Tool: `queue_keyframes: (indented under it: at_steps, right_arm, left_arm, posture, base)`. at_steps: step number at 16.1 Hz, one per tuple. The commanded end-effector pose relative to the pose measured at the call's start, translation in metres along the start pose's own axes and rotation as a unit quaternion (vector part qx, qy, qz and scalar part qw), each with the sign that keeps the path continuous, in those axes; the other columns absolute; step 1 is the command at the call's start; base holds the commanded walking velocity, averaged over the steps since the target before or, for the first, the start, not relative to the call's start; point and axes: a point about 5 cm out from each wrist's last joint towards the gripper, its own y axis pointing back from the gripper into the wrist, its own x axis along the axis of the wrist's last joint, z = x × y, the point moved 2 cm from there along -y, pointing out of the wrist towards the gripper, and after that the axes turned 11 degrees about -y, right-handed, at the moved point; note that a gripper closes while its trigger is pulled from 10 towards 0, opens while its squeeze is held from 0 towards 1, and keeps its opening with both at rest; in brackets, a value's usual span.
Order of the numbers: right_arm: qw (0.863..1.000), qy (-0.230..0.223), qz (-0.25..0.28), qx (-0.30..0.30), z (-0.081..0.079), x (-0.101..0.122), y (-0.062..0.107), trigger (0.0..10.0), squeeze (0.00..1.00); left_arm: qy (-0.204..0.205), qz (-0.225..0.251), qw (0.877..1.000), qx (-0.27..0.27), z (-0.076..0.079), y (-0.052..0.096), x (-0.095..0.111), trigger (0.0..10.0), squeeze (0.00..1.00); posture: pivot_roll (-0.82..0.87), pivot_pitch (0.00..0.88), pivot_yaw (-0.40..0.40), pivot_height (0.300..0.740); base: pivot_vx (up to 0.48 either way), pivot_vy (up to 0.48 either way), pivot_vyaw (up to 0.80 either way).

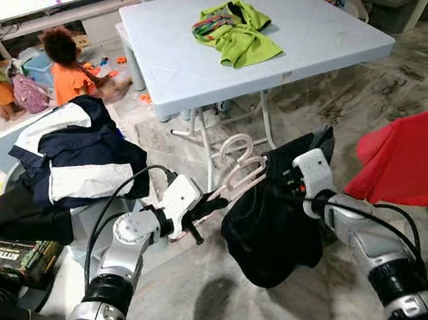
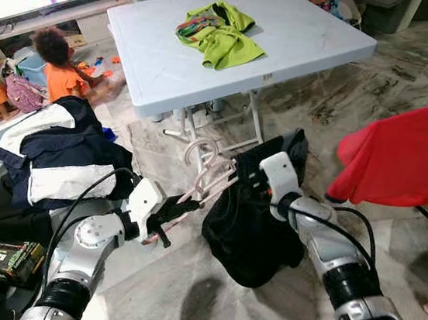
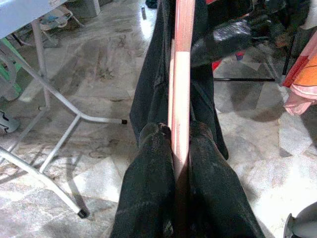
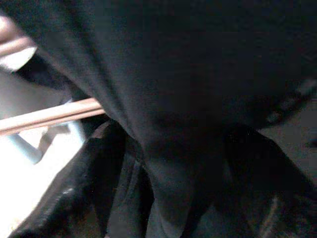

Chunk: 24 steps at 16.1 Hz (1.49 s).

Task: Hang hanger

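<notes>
A pale pink hanger point(image 1: 235, 169) is held low in front of the robot, above the marble floor point(image 1: 213, 277) and just before the white table point(image 1: 186, 62); its long axis runs roughly level from the left claw point(image 1: 205, 212) across toward the right claw point(image 1: 291, 185), and its hook is turned up and away, toward the table's metal legs point(image 1: 206, 149). The left claw is closed on one end of the hanger (in the left wrist view the pink bar point(image 3: 181, 74) is seen pinched between the two black fingers point(image 3: 148, 188) and running straight away from them). A black garment point(image 1: 272, 223) is draped over the hanger's other end and hangs down between the two arms, close to the floor. The right claw is buried in the top of this black cloth point(image 4: 198, 99), which runs in between the two fingers; whether anything is gripped there cannot be told. On the table a green garment point(image 1: 237, 32) with a striped piece lies crumpled. To the robot's left a navy and white jacket point(image 1: 81, 157) is heaped over a pale chair point(image 1: 1, 147), with dark cloth below it and a box point(image 1: 15, 258) on the floor beside. To the right a red cloth point(image 1: 417, 158) is spread over a frame. Two children point(image 1: 70, 68) are seen on the floor beyond the chair, among scattered toys.
</notes>
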Motion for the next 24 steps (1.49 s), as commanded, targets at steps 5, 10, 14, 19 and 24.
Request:
queue_keyframes:
  at_steps: [5,10,14,19,24]
  right_arm:
    - [0.995,-0.065,0.038,-0.073,0.016,0.005,-0.006,0.0,0.0]
    - [0.987,-0.101,0.066,-0.11,0.03,0.011,-0.006,0.0,0.0]
    - [0.975,-0.153,0.115,-0.115,0.035,0.021,0.001,0.0,0.0]
    - [0.964,-0.159,0.191,-0.095,0.038,0.05,0.015,0.0,0.0]
    - [0.952,-0.163,0.239,-0.101,0.044,0.068,0.022,0.0,0.0]
  left_arm:
    - [-0.027,0.037,0.999,0.015,-0.01,-0.001,0.019,0.0,0.0]
    - [-0.028,0.037,0.999,0.014,-0.01,0.0,0.019,0.0,0.0]
    - [-0.035,0.031,0.999,0.011,-0.008,0.0,0.017,0.0,0.0]
    - [-0.042,0.023,0.999,0.014,-0.011,0.002,0.015,0.0,0.0]
    - [-0.049,0.016,0.999,0.011,-0.01,0.003,0.012,0.0,0.0]
  posture:
    - [-0.06,0.0,0.001,0.74]
    - [-0.05,0.0,0.0,0.74]
    - [-0.06,0.0,-0.003,0.74]
    - [-0.06,0.0,-0.003,0.74]
    - [-0.06,0.0,0.002,0.74]
  base:
    - [0.0,0.0,0.0]
    - [0.0,0.0,0.0]
    - [0.0,0.0,0.0]
    - [0.0,0.0,0.0]
    - [0.0,0.0,0.0]
